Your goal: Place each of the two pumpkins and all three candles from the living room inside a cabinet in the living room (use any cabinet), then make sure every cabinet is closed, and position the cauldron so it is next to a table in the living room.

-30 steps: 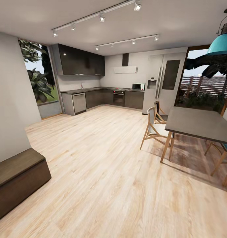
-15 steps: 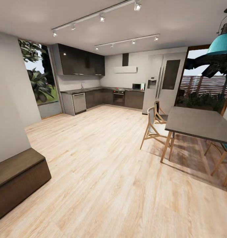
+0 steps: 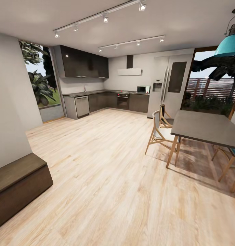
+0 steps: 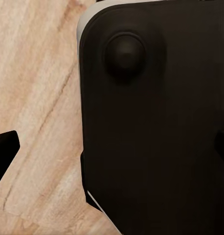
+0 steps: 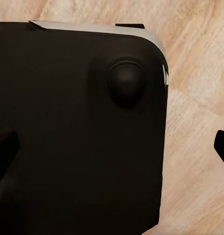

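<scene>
Nothing has moved since the earlier frames; the head view stays the same. Both arms hang low: each wrist camera looks down on the robot's dark base [image 4: 151, 127] over the wood floor [image 4: 38, 98]. Dark fingertips [image 4: 5, 147] at each picture's edges stand apart. The head view shows the cabinet [image 3: 18, 184] closed at lower left, and the table [image 3: 206, 128] at right.

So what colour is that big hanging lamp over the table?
Turquoise blue lamp, best seen in the head view.
</scene>
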Controlling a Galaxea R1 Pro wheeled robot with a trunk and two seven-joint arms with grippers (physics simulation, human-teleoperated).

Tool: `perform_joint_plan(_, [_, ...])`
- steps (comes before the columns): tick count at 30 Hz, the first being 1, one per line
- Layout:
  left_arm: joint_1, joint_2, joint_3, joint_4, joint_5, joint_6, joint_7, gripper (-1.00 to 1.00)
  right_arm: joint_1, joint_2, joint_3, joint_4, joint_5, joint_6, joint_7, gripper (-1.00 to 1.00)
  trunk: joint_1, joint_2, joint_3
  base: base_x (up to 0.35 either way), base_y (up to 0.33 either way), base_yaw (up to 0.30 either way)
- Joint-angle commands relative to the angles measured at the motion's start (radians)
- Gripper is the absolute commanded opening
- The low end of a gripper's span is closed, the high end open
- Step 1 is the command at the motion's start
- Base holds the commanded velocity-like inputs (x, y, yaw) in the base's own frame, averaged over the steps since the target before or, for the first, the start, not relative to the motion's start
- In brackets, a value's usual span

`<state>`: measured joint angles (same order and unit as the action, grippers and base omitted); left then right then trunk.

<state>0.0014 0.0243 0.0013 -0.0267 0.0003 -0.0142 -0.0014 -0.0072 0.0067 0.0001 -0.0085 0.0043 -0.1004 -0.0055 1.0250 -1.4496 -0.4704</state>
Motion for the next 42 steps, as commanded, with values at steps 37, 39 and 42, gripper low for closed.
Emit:
perform_joint_plan(37, [0.0,-0.019,0.008,-0.001,0.003,-0.042,-0.003,1.0,-0.001,0.027,0.002,0.001,0.011,-0.117,-0.001,1.0,0.0,0.0,-0.028,0.067,-0.043,0.179])
perform_joint_plan(39, [0.0,-0.017,0.007,-0.001,0.003,-0.052,-0.003,1.0,-0.001,0.027,0.002,0.001,0.011,-0.126,-0.002,1.0,0.0,0.0,-0.029,-0.005,0.0,0.272])
perform_joint_plan(42, [0.0,-0.01,0.004,-0.001,0.0,-0.06,-0.001,1.0,-0.001,0.027,0.002,0.001,0.011,-0.152,-0.002,1.0,0.0,0.0,-0.031,-0.002,0.0,0.272])
